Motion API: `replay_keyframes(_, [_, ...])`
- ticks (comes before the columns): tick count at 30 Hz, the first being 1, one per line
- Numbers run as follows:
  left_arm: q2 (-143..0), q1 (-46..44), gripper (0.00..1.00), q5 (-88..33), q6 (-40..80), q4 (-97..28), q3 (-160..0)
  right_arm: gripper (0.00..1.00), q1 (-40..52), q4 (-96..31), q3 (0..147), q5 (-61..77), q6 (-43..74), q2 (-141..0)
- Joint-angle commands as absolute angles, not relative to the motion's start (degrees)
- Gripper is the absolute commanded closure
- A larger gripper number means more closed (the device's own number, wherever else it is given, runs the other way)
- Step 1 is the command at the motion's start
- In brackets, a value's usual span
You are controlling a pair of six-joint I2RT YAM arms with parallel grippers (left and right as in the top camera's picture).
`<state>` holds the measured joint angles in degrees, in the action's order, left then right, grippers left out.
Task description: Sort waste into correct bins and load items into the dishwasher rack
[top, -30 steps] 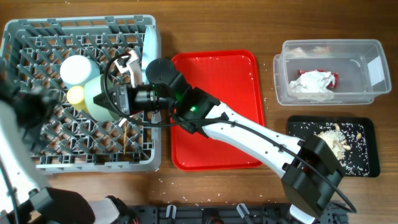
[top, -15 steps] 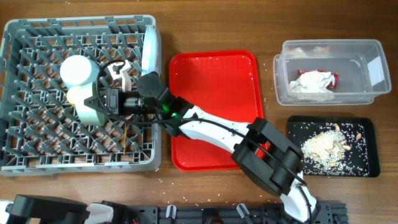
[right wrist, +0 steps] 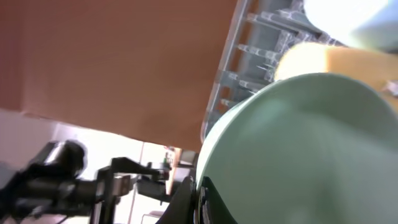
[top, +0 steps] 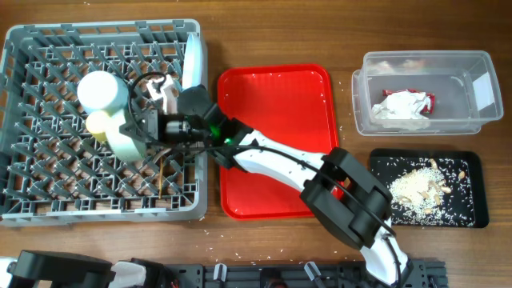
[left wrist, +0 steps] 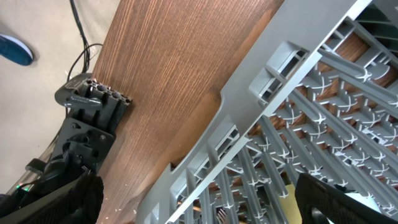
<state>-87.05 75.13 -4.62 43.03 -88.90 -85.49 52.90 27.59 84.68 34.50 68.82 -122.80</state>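
rack [top: 104,210] at left, serving tray [top: 280,96] beside it, tub [top: 424,54] far right, shallow tray [top: 382,164] before tub

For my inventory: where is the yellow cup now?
Overhead, the yellow cup sits in the left half of the rack, between the upper bowl and the lower bowl.

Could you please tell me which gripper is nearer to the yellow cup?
Right. The right gripper holds a bowl beside the yellow cup inside the rack; the left gripper hangs outside the rack's wall.
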Motion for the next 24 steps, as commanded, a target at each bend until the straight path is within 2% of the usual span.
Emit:
replay_keyframes(1, [-86.37,75.37,0.0,-5.32,44.18,-89.01,-85.71,0.96,52.64,24.36,84.79,34.15,68.99,-123.46])
replay_keyframes(4, [-86.37,75.37,0.0,-5.32,44.16,-89.01,-85.71,0.96,51.68,21.74,84.79,33.74,65.36,-123.44])
replay_keyframes(7, [-86.37,75.37,0.0,-5.32,44.18,-89.01,-85.71,0.95,49.19,10.13,84.79,26.96,59.53,-121.47])
replay_keyframes(9, [-86.37,75.37,0.0,-5.32,44.18,-88.99,-85.71,0.86,47.42,3.38,84.82,25.08,54.37,-117.16])
replay_keyframes(11, [-86.37,75.37,0.0,-5.32,44.18,-88.99,-85.71,0.71,47.29,-2.76,84.82,18.31,50.92,-112.27])
replay_keyframes(13, [-86.37,75.37,0.0,-5.32,44.18,-88.99,-85.71,0.62,47.29,-6.48,84.82,15.16,47.92,-107.74])
replay_keyframes(14, [-86.37,75.37,0.0,-5.32,44.18,-88.99,-85.71,0.6,47.29,-8.45,84.82,13.89,45.93,-104.42])
replay_keyframes(17, [-86.37,75.37,0.0,-5.32,44.18,-89.01,-85.71,0.6,47.59,-10.44,84.82,13.45,42.02,-97.43])
replay_keyframes(20, [-86.37,75.37,0.0,-5.32,44.18,-89.03,-85.71,0.62,49.76,-10.04,84.82,13.3,41.52,-97.34])
replay_keyframes(23, [-86.37,75.37,0.0,-5.34,44.18,-89.03,-85.71,0.71,52.58,-6.31,84.79,13.3,39.0,-101.36])
replay_keyframes(24, [-86.37,75.37,0.0,-5.34,44.18,-89.03,-85.71,0.77,53.36,-3.73,84.79,13.28,39.11,-103.96])
